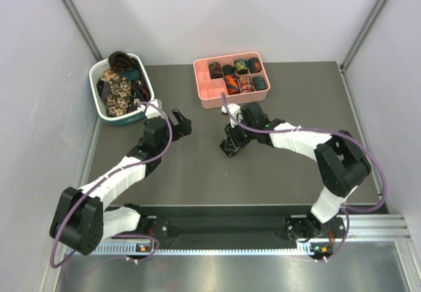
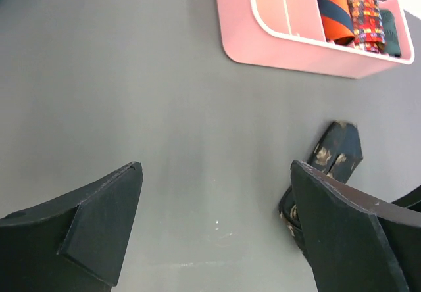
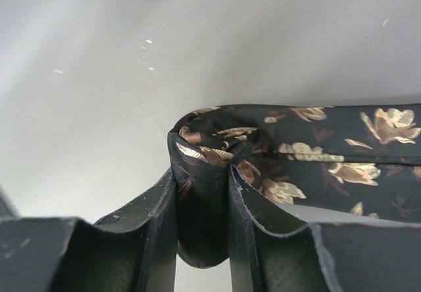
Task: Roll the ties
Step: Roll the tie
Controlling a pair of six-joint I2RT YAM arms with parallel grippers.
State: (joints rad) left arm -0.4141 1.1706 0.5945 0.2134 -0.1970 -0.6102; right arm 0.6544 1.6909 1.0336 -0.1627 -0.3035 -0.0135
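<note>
Now, along the far side of the dark worktop [image 1: 197, 173] sit two containers. A pink divided tray [image 1: 202, 95] at centre has rolled ties [image 1: 240, 75] in its compartments. A white-and-teal basket [image 1: 94, 88] at far left is heaped with loose ties [image 1: 117, 89]. Just near of the tray's left corner is the dark floral tie [image 3: 316, 154], partly coiled, with its free length running right in the right wrist view. The right fingers [image 3: 151, 239] are pinched on the coiled end, and fabric bulges between them. The left fingers [image 2: 99, 226] are spread wide over bare worktop, left of that tie, gripping and touching nothing.
</note>
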